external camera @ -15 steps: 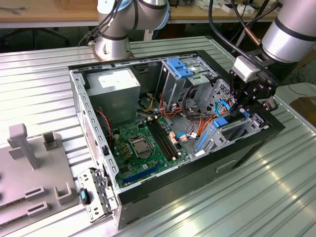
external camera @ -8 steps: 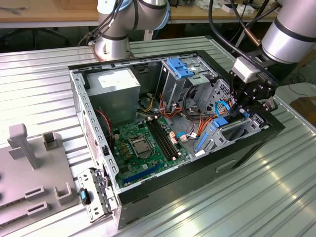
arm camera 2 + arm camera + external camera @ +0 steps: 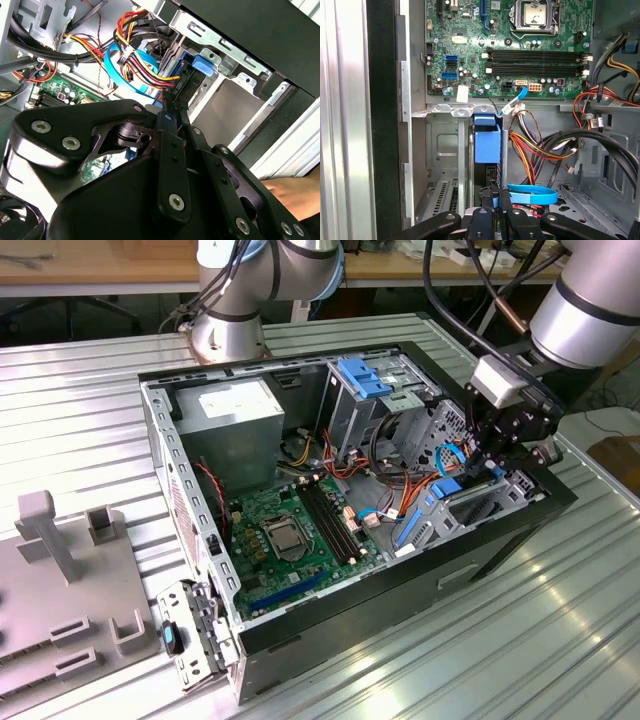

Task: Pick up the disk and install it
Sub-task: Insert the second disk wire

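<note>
A ribbed metal tabletop [image 3: 90, 410] meets a wooden bench [image 3: 100, 265] behind, brightly lit.

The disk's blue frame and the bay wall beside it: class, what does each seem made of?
The disk has a frame that looks like moulded plastic: uniform bright blue, matte. The bay wall looks like bare sheet metal: dull grey, stamped and perforated.

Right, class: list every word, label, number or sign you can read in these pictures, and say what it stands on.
None can be read.
White sticker on the power supply: print too small.
White sticker on the motherboard: blurred.
White tag on the cable bundle: no legible text.
Motherboard markings: too small.
</note>
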You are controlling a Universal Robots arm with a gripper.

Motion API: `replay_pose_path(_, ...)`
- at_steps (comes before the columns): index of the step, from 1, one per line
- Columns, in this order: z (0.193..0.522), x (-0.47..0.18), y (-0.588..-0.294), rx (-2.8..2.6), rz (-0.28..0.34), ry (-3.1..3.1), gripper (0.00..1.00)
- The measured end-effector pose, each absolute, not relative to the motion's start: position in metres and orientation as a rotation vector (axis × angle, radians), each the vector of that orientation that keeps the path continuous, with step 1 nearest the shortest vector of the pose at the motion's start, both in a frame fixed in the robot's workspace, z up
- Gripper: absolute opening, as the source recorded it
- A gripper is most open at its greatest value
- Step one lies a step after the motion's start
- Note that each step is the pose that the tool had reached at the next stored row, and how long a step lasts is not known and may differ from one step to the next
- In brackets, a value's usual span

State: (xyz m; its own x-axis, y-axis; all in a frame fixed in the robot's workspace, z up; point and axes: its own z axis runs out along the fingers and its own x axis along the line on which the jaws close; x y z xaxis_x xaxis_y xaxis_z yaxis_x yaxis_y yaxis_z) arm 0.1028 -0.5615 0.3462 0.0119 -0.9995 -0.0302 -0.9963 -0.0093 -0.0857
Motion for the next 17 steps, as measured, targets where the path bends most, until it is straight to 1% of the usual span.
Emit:
replay_pose_path(3, 0.347, 0.103, -0.562, -2.173, -0.055, 2.148, 0.16)
replay_pose_path(7, 0.338, 0.103, -0.562, -2.161, -0.031, 2.138, 0.16)
replay_pose_path(17, 0.336, 0.103, -0.562, -2.158, -0.024, 2.135, 0.16)
